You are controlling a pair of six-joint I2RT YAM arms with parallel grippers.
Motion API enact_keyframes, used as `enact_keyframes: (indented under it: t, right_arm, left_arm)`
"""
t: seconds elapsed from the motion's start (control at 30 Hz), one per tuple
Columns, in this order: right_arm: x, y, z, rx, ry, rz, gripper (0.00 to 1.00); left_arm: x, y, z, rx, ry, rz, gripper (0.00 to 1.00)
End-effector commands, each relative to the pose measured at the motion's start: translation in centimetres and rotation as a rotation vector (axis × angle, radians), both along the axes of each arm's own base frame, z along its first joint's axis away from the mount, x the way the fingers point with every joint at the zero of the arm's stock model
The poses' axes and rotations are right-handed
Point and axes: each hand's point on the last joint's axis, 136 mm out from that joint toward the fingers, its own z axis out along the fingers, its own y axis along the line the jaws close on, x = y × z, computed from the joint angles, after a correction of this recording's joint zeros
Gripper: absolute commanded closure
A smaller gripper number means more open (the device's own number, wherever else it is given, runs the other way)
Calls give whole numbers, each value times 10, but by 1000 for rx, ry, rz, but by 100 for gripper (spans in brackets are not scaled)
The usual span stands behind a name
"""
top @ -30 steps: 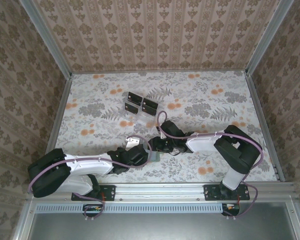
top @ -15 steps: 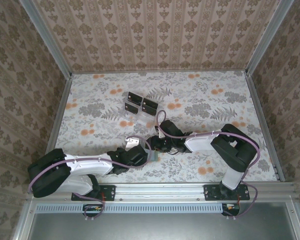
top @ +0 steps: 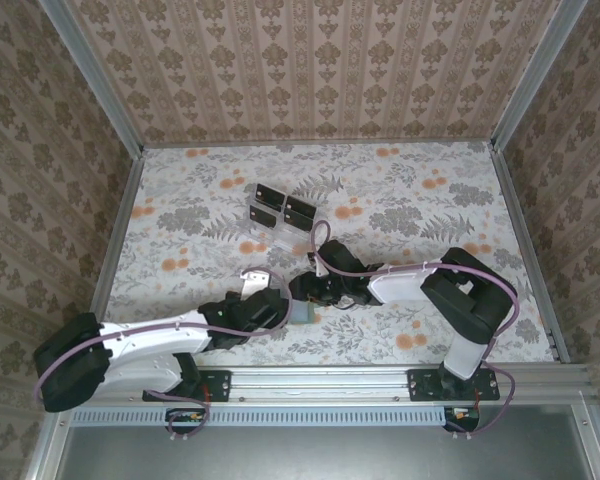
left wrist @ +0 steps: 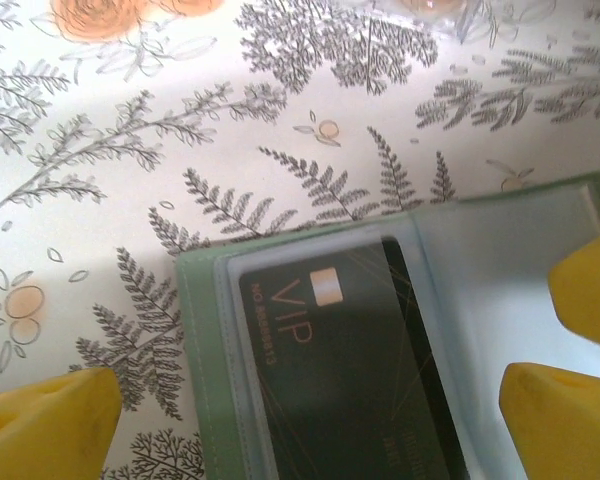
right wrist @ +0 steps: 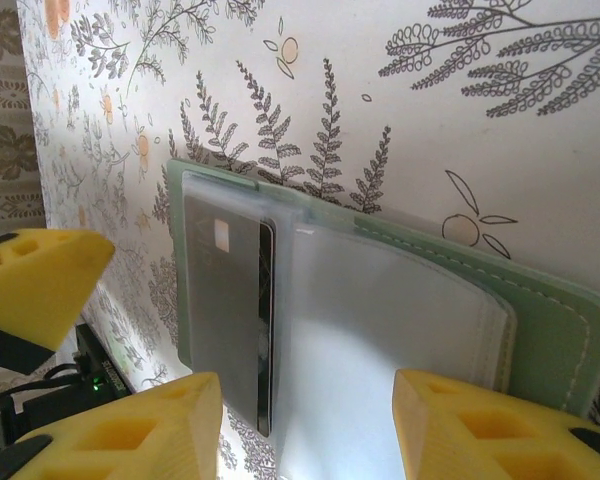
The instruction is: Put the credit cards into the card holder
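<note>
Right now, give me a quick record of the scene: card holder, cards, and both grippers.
card holder: open flat on the floral table, between both grippers
card in holder: one black VIP card in its clear pocket
other cards: black cards in the clear rack, farther back
left gripper: open, fingers straddling the holder
right gripper: jaws apart over the holder; contact unclear

Damask-papered walls (top: 310, 60) (floral tablecloth (top: 430, 210))
</note>
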Motion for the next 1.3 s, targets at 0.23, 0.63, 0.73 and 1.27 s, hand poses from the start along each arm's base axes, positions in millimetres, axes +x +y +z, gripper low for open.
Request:
enact_keyframes:
  t: [0.23, 0.63, 0.73, 1.27]
  right_arm:
    - [4, -9, 30, -35, -93, -6, 49]
    - [0, -9, 4, -58, -45, -6, 50]
    - [-1, -10, -3, -70, -35, -4, 50]
    - [-1, -15, 14, -59, -82, -12, 49]
  left_arm:
    - [6, 0, 10, -8, -20, -18, 0]
    - [6, -11, -10, 15, 20, -49, 0]
    - [3, -2, -18, 46, 42, -15, 0]
    - [-10, 27, -42, 78, 99, 75, 0]
